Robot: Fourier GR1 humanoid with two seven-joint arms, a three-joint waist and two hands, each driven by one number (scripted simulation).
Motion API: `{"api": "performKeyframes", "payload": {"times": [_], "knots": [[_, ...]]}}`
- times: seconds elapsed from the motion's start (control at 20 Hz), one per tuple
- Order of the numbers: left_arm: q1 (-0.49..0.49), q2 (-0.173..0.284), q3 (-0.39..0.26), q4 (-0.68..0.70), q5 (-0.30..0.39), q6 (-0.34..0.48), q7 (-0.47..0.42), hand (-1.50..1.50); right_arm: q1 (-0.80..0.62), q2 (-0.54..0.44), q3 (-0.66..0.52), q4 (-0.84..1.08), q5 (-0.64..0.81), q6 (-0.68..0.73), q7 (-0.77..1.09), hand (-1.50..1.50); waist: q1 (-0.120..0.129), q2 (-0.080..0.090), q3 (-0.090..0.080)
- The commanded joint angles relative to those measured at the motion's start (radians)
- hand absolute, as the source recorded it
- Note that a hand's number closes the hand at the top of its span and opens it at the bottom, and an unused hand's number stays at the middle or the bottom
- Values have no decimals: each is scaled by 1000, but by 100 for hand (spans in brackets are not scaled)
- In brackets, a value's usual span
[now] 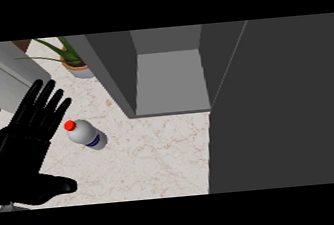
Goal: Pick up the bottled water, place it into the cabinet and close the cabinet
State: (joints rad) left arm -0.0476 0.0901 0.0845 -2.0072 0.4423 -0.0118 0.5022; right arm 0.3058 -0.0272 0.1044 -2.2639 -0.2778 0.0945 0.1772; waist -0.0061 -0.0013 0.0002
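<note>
We note the grey cabinet [168,79] open, its shelf bare. Red-capped bottle [86,134] stands on the marble counter [159,155]. Left hand [26,139] open, fingers straight, just beside it.

Potted plant [67,55] cut off above.

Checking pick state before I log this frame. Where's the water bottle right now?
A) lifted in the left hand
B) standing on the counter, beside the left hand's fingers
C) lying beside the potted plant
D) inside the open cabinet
B: the water bottle stands red cap up on the counter, just right of the open left hand, whose fingers are straight and not curled round it.
</note>
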Motion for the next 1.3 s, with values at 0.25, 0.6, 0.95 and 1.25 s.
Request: {"api": "performKeyframes", "payload": {"times": [0.25,0.6,0.95,1.25], "knots": [[77,23,34,-128,65,-2,89,-150,204,21,64,-92,-8,56,-68,-150,3,-1,0],[173,68,131,-149,140,-84,92,-150,267,5,61,-88,2,105,-98,-150,4,-1,0],[182,65,210,57,144,-248,-101,-150,174,19,33,43,15,115,-172,-150,4,1,0],[143,51,211,115,85,-214,-125,-150,250,-2,4,26,-30,157,-233,-150,1,0,0]]}}
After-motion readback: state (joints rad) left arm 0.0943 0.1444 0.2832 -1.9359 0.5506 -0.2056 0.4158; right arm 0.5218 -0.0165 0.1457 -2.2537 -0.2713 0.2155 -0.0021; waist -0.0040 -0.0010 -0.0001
